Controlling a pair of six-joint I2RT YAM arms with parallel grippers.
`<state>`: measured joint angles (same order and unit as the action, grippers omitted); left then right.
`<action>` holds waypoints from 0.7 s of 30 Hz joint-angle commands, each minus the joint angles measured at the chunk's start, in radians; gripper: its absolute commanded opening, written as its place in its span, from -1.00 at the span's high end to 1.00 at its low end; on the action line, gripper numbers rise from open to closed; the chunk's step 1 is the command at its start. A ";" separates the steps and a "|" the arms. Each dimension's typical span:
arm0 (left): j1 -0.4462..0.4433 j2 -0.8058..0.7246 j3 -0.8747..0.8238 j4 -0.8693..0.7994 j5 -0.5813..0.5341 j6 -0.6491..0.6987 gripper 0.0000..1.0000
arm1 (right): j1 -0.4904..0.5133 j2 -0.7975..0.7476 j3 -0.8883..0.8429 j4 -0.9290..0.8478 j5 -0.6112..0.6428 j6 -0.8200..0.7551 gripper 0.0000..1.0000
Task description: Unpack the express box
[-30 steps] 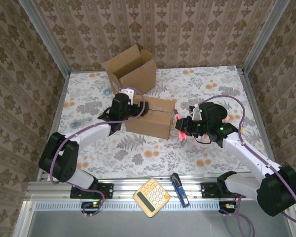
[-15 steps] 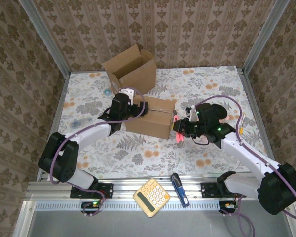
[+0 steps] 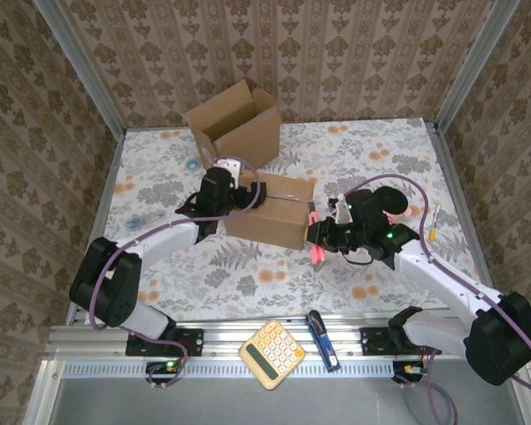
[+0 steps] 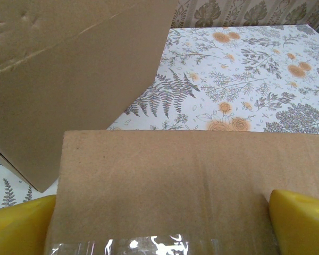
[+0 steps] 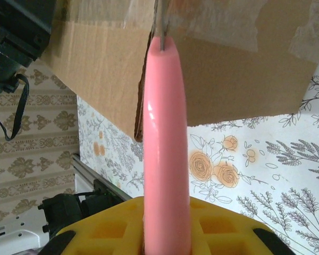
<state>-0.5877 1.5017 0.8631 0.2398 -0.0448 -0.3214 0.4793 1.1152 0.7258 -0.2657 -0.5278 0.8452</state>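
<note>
1. Top external view: the express box [image 3: 270, 210] sits about mid-tabletop [image 3: 372, 150], flaps shut and taped. An open carton [image 3: 234, 124] stands just behind it, toward the back wall.
2. The left claw [image 3: 237, 197] is at the box's left end. From the left wrist cam, the yellow pads [image 4: 21, 226] are spread about as wide as they go, one beside the box and the other over it. Neither is clamped on the cardboard, so it hasn't got hold of the box.
3. The right claw [image 3: 323, 237] is just off the box's right end, closed down tight on a pink-handled cutter [image 3: 317, 252].
4. The right wrist cam shows the pink handle sticking straight out from between the yellow fingers. Its metal blade [image 5: 159, 18] is up against the clear tape [image 5: 212, 21] on the box's end face. Can't tell if it's actually through the tape or just touching it.
5. A yellow calculator [image 3: 271, 354] and a blue tool [image 3: 322, 339] are lying on the rail at the near edge, well away from both claws.
</note>
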 commanded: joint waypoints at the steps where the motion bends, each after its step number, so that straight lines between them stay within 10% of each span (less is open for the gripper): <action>1: -0.004 0.073 -0.067 -0.182 0.036 -0.027 -0.93 | 0.037 -0.005 -0.026 -0.069 -0.085 0.005 1.00; 21: -0.004 0.084 -0.060 -0.181 0.042 -0.029 -0.93 | 0.101 -0.061 -0.064 -0.083 -0.061 0.043 1.00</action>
<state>-0.5869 1.5036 0.8635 0.2401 -0.0414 -0.3214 0.5472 1.0649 0.6865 -0.2886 -0.5232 0.8753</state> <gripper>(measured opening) 0.965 0.183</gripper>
